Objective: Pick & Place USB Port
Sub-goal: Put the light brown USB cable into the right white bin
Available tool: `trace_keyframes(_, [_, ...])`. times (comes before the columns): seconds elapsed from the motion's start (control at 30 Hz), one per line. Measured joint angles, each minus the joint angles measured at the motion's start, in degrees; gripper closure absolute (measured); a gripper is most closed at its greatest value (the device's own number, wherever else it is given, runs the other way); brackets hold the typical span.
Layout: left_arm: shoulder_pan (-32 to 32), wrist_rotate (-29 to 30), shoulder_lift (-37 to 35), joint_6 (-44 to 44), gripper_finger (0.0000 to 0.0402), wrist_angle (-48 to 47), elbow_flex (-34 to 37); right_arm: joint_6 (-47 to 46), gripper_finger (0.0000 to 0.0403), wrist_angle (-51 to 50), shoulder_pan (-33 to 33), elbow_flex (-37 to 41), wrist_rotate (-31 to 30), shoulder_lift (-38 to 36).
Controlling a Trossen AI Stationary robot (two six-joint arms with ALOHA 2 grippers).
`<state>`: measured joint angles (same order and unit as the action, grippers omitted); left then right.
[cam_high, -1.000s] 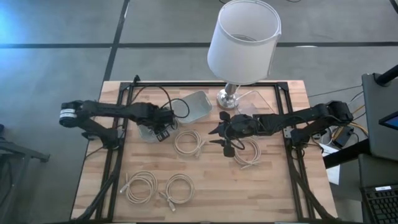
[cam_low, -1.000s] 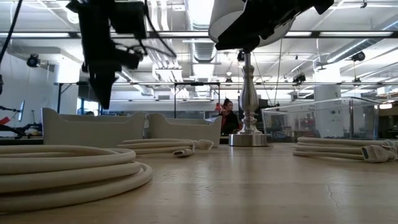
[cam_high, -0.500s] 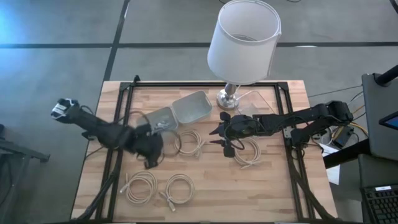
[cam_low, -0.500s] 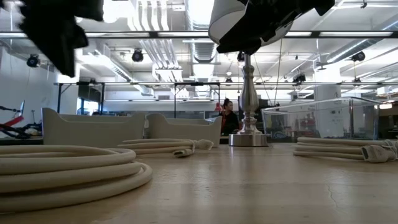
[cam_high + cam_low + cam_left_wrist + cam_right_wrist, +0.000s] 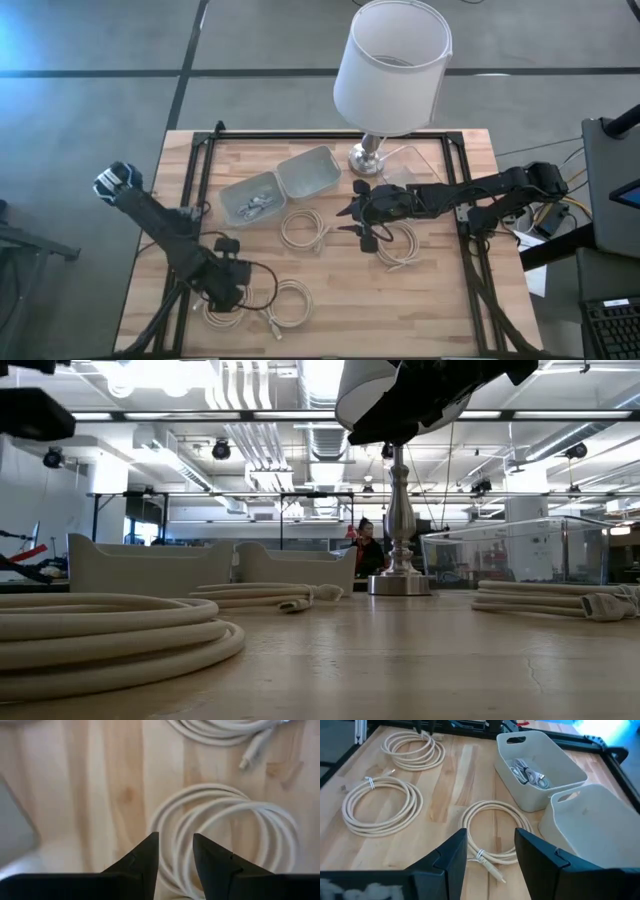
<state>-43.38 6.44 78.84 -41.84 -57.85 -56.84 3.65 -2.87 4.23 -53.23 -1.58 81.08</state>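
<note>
Several coiled white USB cables lie flat on the wooden table. My left gripper (image 5: 226, 284) (image 5: 176, 851) hangs open above the near-left coil (image 5: 226, 301) (image 5: 227, 837), well above the table. A second coil (image 5: 289, 302) lies beside that one. My right gripper (image 5: 361, 216) (image 5: 491, 851) waits open near the table's middle, between a coil (image 5: 304, 229) (image 5: 492, 839) and another coil (image 5: 401, 246). One grey bin (image 5: 250, 197) (image 5: 540, 751) holds a cable (image 5: 528, 773). The bin beside it (image 5: 309, 171) (image 5: 595, 817) shows nothing inside.
A lamp with a white shade (image 5: 392, 65) stands on its metal base (image 5: 367, 158) at the far edge, with a clear box (image 5: 411, 165) next to it. A black frame (image 5: 200, 160) borders the table. Bare wood (image 5: 350, 300) lies near the front edge.
My left arm has swung from over the grey bin toward the table's near edge and now hangs above the near-left coil. A cable shows lying in that bin, where the gripper covered it before. The right arm has kept still.
</note>
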Motion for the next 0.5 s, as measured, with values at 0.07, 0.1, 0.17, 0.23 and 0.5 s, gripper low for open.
trace_keyframes(0.07, [0.02,-2.79,1.48,-2.13,0.0278,1.11,-0.02,2.16,0.0243,0.21,0.00,0.00,0.00,0.00])
trace_keyframes(0.1, [0.02,-4.30,2.38,-3.32,0.0278,1.55,-0.02,2.97,0.0245,0.21,0.00,0.00,0.00,0.00])
trace_keyframes(0.17, [-0.06,-6.68,4.16,-5.66,0.0278,1.92,0.00,4.54,0.0247,0.15,0.00,-0.28,-0.01,0.00])
trace_keyframes(0.23, [-0.08,-8.45,5.62,-7.79,0.0280,2.07,0.00,6.03,0.0248,0.25,-0.01,-0.72,-0.02,0.00])
trace_keyframes(0.5, [-0.20,-9.84,11.56,-8.62,0.0282,4.18,0.00,12.97,0.0239,0.32,0.00,-2.57,-0.03,0.00])
